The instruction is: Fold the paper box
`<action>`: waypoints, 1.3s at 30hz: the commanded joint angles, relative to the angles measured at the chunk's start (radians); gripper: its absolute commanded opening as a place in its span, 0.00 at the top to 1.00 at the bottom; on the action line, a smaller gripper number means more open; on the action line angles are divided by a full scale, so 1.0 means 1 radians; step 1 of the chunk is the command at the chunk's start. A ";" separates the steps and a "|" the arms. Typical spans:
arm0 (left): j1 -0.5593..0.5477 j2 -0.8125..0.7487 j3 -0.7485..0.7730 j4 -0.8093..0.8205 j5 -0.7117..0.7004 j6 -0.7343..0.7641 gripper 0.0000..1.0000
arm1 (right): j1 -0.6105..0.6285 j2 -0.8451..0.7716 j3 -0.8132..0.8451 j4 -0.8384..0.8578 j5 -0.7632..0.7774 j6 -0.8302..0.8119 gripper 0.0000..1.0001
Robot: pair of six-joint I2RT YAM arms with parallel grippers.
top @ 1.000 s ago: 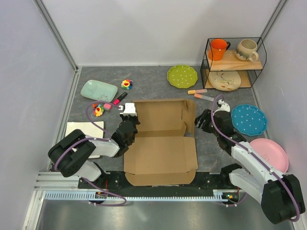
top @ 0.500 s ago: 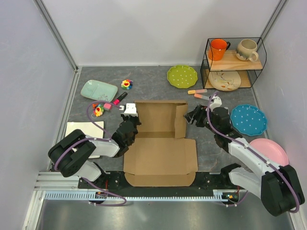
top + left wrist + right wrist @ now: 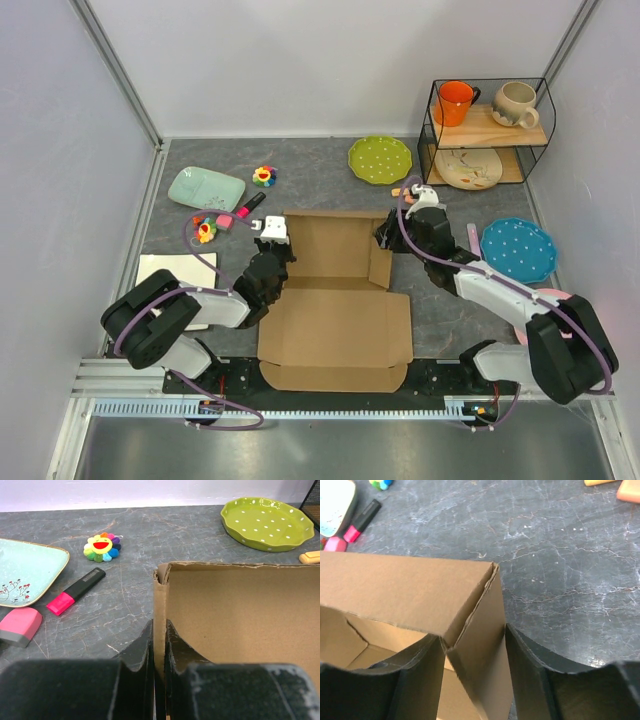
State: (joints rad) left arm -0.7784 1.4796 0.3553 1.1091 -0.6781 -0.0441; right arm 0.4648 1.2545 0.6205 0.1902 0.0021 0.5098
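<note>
The brown paper box (image 3: 335,310) lies open in the middle of the table, its back and side walls raised and its lid panel flat toward me. My left gripper (image 3: 270,240) is shut on the upright left wall (image 3: 160,595), which runs between its jaws (image 3: 159,640). At the far right corner my right gripper (image 3: 388,236) straddles the right side wall (image 3: 485,630). Its jaws stand wide apart (image 3: 472,652), and the tilted wall panel fills the gap between them.
A green plate (image 3: 380,159), a mint tray (image 3: 205,187), a flower toy (image 3: 264,176) and a pink highlighter (image 3: 248,205) lie behind the box. Right of it are a wire rack with mugs (image 3: 488,130), a blue plate (image 3: 518,249) and a pink plate (image 3: 565,320). A white board (image 3: 175,270) lies at the left.
My right gripper has swung left and away from me to the box's far right corner, and the right side wall is still tilted up. The left gripper has held still.
</note>
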 commanded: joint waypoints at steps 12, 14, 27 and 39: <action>-0.015 -0.019 0.030 0.068 0.018 -0.063 0.98 | 0.166 0.077 0.039 -0.074 0.510 -0.148 1.00; -0.013 -0.031 0.034 0.046 0.015 -0.072 0.98 | 0.195 0.071 0.036 -0.075 0.590 -0.169 1.00; -0.009 -0.139 0.088 -0.203 -0.012 -0.080 0.54 | 0.232 0.042 0.004 0.110 0.696 -0.281 1.00; 0.014 -0.058 0.090 -0.184 0.055 -0.077 0.80 | 0.245 0.020 -0.044 0.319 0.673 -0.370 1.00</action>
State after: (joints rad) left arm -0.7723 1.3899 0.4271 0.8818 -0.6422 -0.0986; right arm 0.6991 1.3064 0.6052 0.3431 0.6621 0.1936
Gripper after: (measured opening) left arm 0.316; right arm 0.067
